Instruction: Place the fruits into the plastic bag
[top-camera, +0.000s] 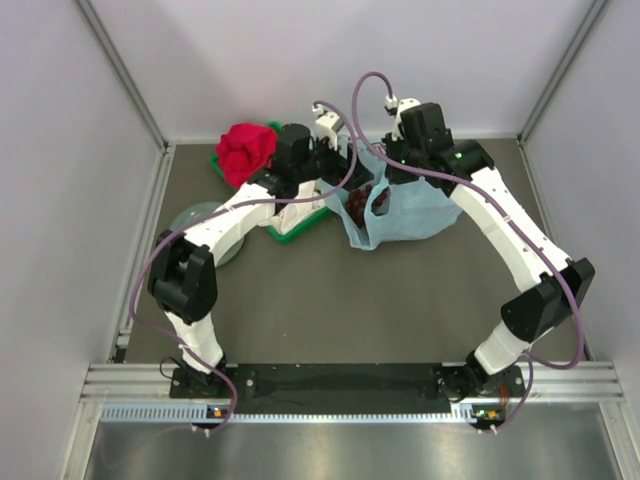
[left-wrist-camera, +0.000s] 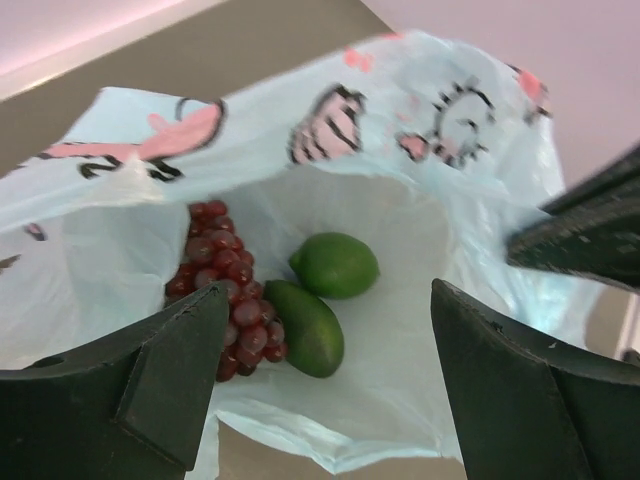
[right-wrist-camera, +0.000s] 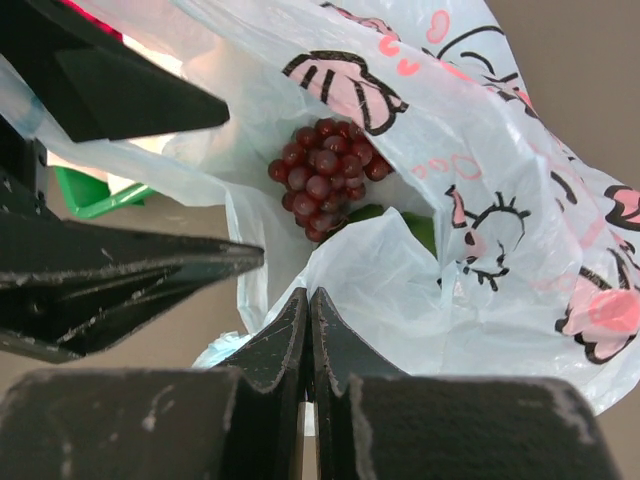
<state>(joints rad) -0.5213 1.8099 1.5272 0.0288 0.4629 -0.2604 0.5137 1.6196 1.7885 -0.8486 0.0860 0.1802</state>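
Inward, left arm (top-camera: 235, 215), right arm (top-camera: 510, 235) reach bag (top-camera: 415, 215).

No word, number or brand can be read in any of my views. The plastic bag (left-wrist-camera: 440, 300) bears only pink-and-black cartoon prints (left-wrist-camera: 330, 125), seen from my left wrist along its far rim and from my right wrist on its right side; none forms letters.

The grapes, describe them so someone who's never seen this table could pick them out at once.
Find the light-blue plastic bag with pink cartoon prints at the far middle of the table. In its open mouth, the grapes lie beside two green fruits. They are the only dark red, many-berried bunch.
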